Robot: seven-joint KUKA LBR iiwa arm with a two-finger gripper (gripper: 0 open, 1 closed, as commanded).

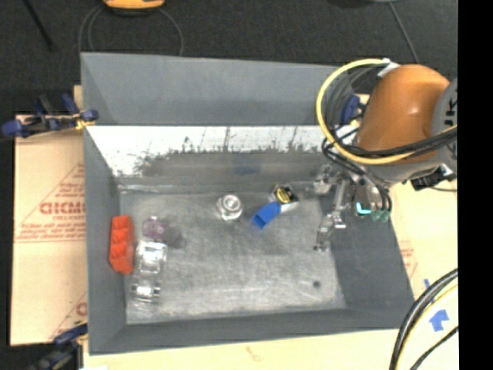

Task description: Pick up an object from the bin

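Bare bin floor [246,272] beside blue block [264,216]

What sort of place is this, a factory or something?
Probably a robotics test lab rather than a factory: a cabled robot arm with an orange cover hangs over a grey metal bin holding only a few odd trinkets, such as a red plastic block and a small blue block.

Grey bin [231,91], gripper [323,236] low by right wall, blue block [265,216] near it, yellow-black piece [286,195], clear cap [229,206], red brick [119,243] and clear pack [150,257] at left.
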